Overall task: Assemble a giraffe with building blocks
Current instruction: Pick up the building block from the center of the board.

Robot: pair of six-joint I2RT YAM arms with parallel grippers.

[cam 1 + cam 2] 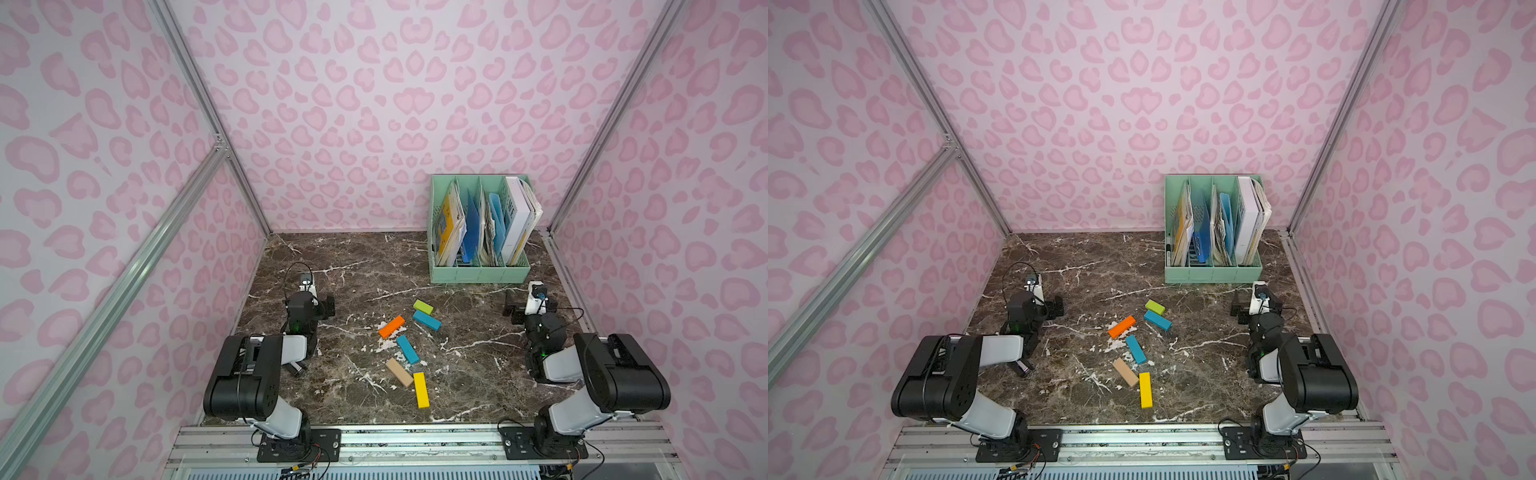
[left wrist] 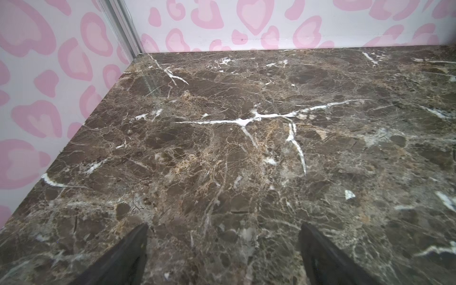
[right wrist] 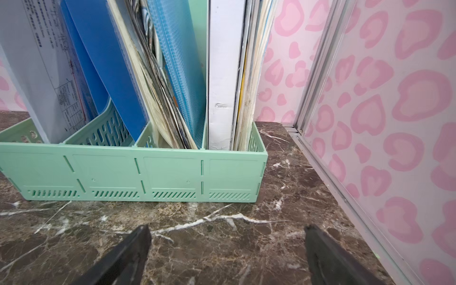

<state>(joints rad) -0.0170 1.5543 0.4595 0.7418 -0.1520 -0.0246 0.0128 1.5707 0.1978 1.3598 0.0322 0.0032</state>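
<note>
Looks like the very start: no giraffe yet. Mid-table, lying loose: building blocks (image 1: 1136, 349). Farthest, green block (image 1: 423, 306), blue block (image 1: 427, 320) just beside it; left of those, orange block (image 1: 391, 326); nearer, second blue block (image 1: 407, 349); nearest, tan block (image 1: 399, 372) and yellow block (image 1: 421, 390), maybe touching. At the left side, left gripper (image 2: 224, 225): wide open, empty. At the right side, right gripper (image 3: 227, 227): same, facing the file rack (image 3: 138, 172). Next: reach in, pinch one block by its long sides.

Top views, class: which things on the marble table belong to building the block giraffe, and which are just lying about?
For the giraffe: lime green block, orange block, far teal blue block, near teal blue block, tan wood block, yellow block.

Just lying about: mint green file organiser, the folders in it, small black oblong object.
</note>
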